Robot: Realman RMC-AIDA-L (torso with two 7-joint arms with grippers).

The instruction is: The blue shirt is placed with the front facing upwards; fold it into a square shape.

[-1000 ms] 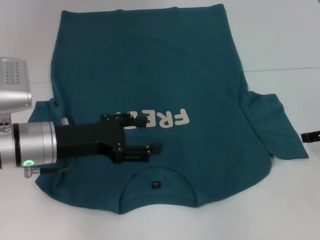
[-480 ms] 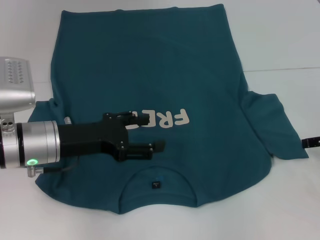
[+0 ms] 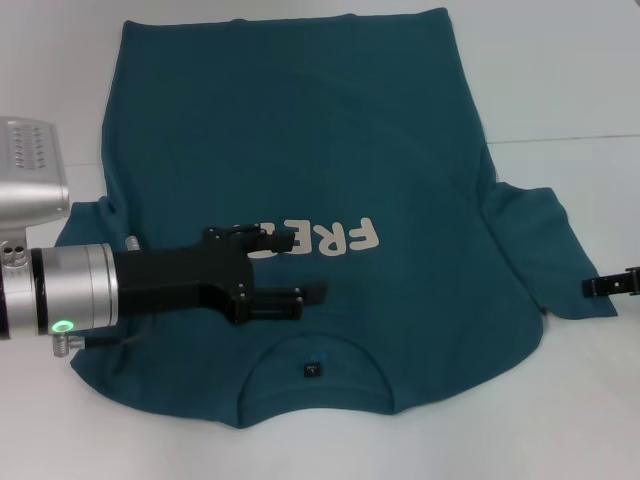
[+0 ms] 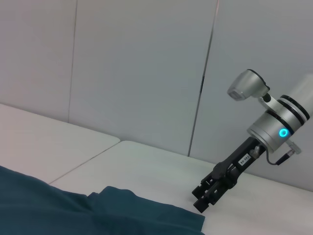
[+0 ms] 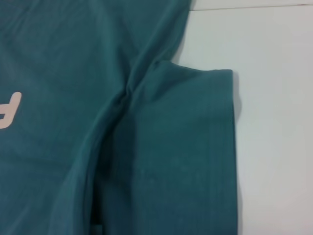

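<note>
Head view: shirt (image 3: 300,180) is lying flat on the white desk (image 3: 570,80), front up, long axis running away from the robot, collar (image 3: 312,365) at the near edge and hem at the far edge. "FREE!" print (image 3: 335,238) is reading upside down from here. Left sleeve is lying folded in under the arm; right sleeve (image 3: 545,250) is spreading out toward the robot's right. Left gripper (image 3: 305,268) is hovering over the chest just beside the print, pointing toward the robot's right, fingers released with a gap between them, grasping nothing. Right gripper (image 3: 610,285) is showing at the frame edge, near the right sleeve cuff; its fingers are open. Right wrist view: sleeve seam (image 5: 127,93) is bunching in creases.
</note>
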